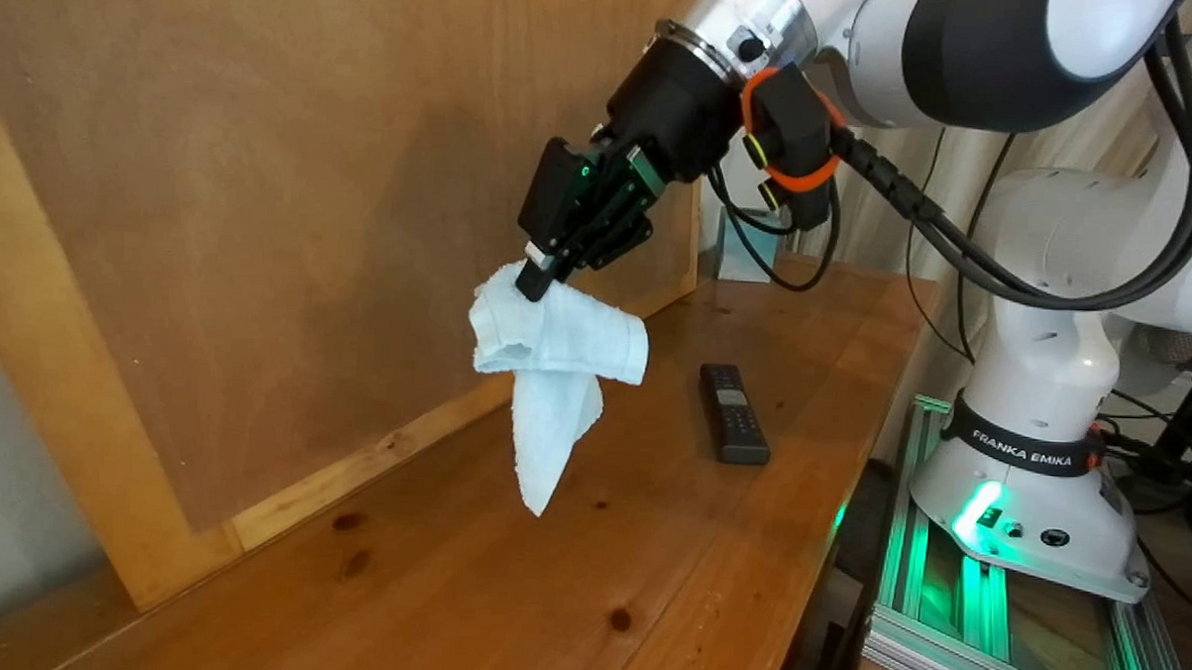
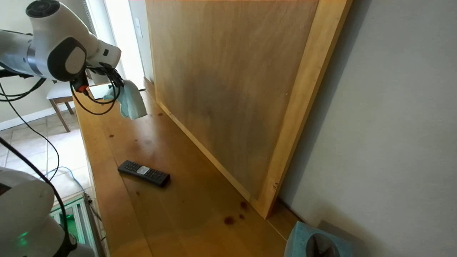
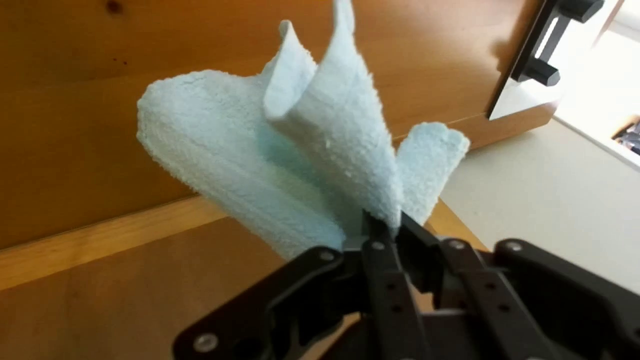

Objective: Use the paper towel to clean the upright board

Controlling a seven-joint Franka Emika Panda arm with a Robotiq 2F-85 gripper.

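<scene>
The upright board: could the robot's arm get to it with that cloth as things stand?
Probably yes: the pincer holds the cloth beside the upright board, and nothing visible stands between them. The black handset on the tabletop seems out of the way.

The cloth looks fuzzy, the board wooden.

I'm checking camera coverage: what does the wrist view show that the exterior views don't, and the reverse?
Wrist view only: stubby black blocks at one end of the table.
Exterior only: a remote, lying on the table in both exterior views, and, in an exterior view, a chair.
Shared: the towel, the upright board and the table.
</scene>
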